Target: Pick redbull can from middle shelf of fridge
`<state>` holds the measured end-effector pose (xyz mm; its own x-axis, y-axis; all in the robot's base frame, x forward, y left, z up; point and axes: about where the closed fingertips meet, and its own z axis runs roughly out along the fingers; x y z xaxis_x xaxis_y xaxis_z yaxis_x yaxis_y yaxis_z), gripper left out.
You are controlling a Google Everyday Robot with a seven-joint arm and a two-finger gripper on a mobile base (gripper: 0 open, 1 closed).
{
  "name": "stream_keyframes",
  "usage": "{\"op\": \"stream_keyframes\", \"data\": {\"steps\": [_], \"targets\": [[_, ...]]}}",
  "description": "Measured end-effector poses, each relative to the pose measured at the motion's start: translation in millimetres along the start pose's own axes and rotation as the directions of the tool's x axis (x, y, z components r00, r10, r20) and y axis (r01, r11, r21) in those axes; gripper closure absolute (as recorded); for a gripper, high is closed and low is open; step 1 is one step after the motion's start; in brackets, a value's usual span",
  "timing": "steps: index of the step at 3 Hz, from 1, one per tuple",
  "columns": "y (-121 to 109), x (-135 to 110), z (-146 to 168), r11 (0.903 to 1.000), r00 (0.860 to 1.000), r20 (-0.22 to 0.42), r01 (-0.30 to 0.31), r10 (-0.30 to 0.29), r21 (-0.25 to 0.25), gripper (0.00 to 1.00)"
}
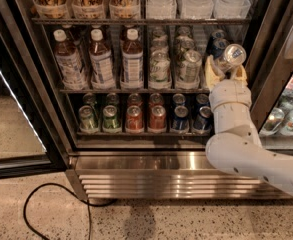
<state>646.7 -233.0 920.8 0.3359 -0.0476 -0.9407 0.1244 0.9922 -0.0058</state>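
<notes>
The fridge (pixel 136 164) stands open with wire racks and a steel louvered base. The middle shelf (pixel 131 90) holds white-capped brown bottles and tall slim cans. My gripper (pixel 226 69) is at the shelf's right end, shut on the redbull can (pixel 231 56). The can is tilted, its silver lid leaning toward the upper right, lifted just above the rack in front of the fridge's right frame. Another blue can (pixel 217 41) stands behind it on the same shelf. My white arm (pixel 236 134) rises from the lower right.
Pale green-white cans (pixel 190 66) stand just left of the gripper. Short green, red and blue cans (pixel 136 118) fill the rack below. The open glass door (pixel 16 84) is at left. A black cable (pixel 56 204) lies on the floor. A second cooler (pixel 291 109) is at right.
</notes>
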Motion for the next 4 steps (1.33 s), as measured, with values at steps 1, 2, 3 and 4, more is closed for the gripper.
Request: {"op": "stream_keyframes", "data": {"steps": [1,2,3,4], "targets": [[4,-19,-20,0.9935,0.998,-0.033,-0.056,0.053,-0.099,1.00],[-9,-34,-38,0.9790,0.994,-0.097,-0.074,0.056,-0.190,1.00],[-36,-41,-53,0.9695,0.987,-0.152,-0.085,0.050,-0.230,1.00],[-61,-53,-64,0.9593,0.988,-0.123,-0.119,0.090,-0.256,1.00]]}}
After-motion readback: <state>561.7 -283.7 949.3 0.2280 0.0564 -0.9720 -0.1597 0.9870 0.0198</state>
